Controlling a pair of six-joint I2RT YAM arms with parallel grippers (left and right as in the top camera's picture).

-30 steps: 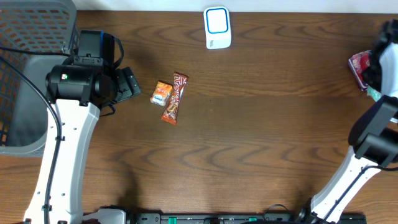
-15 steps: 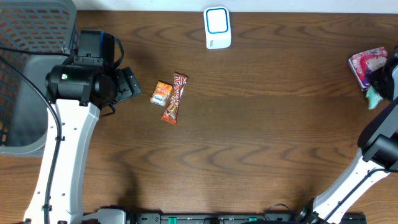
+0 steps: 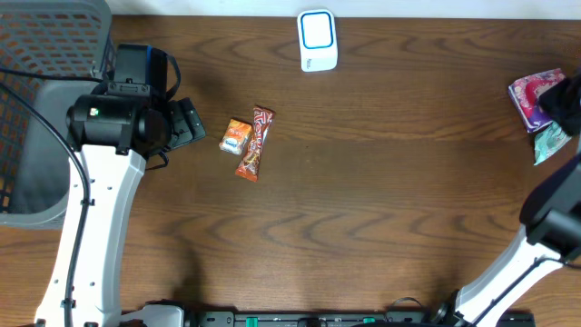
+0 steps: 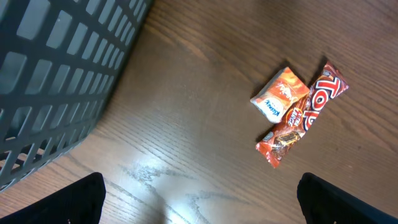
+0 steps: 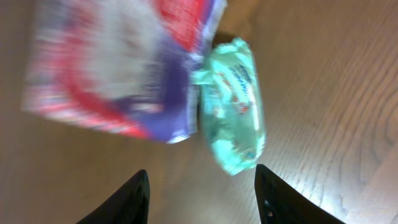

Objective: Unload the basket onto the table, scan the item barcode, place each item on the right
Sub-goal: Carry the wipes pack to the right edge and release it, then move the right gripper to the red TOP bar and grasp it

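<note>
My right pincer (image 5: 200, 186) stands partly spread, its two dark fingers apart with nothing between them, hanging over two packets at the far right edge of the bench (image 3: 399, 200). Just ahead of the fingers lies a teal packet (image 5: 233, 118), crinkled and glossy, and its long side touches a larger pink-and-purple packet (image 5: 124, 62). That wrist view is smeared, so I cannot make out a barcode on either one, and the pink one may be overlapping the teal edge slightly. From overhead the teal packet (image 3: 549, 143) sits on the near side of the pink-and-purple packet (image 3: 531, 94), both well away from the white scanner (image 3: 317, 40) at the far middle of the bench. My left pincer (image 4: 199, 186) is spread wide and holds nothing. Ahead of it on the wood lie a red-orange candy bar (image 4: 303, 112) and a small orange packet (image 4: 278, 93), touching each other. A grey mesh basket (image 4: 56, 81) stands to the left.
</note>
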